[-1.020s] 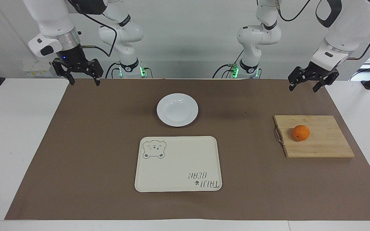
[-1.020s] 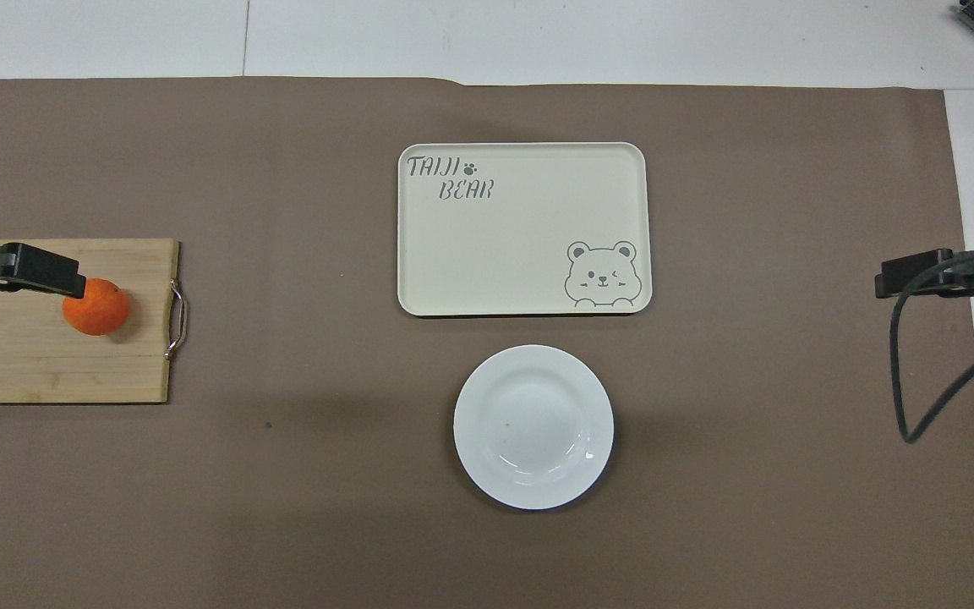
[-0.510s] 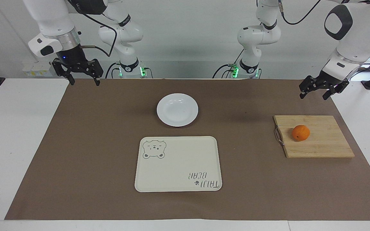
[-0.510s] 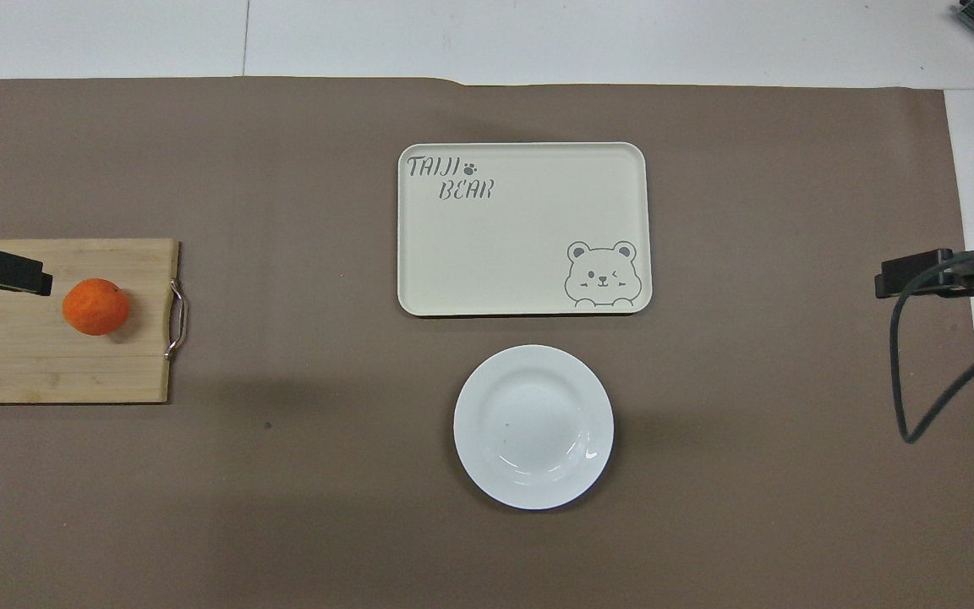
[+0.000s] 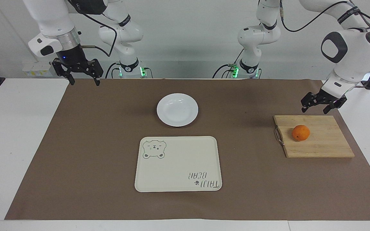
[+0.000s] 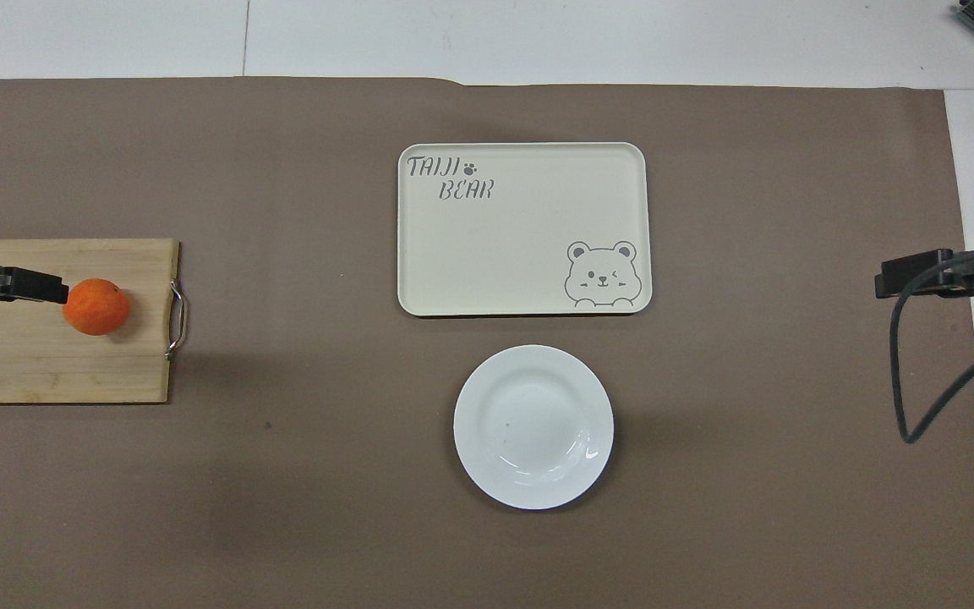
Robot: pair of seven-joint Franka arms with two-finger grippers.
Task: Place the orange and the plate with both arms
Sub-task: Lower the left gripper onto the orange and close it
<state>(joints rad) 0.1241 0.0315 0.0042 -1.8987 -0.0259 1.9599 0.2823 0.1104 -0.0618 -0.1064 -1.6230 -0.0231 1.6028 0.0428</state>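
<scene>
Left claw point(image 5: 320, 106) dropped lower, fingers spread, over wooden board point(image 5: 320, 146) by round orange point(image 5: 301, 132); right claw point(image 5: 77, 74) waiting, spread; glossy plate point(image 5: 177, 109) untouched.

We are seeing board point(image 6: 47, 355) running off overhead edge; left gripper point(image 6: 26, 284) and right gripper point(image 6: 918, 277) showing only tips there, arms cut off.
</scene>
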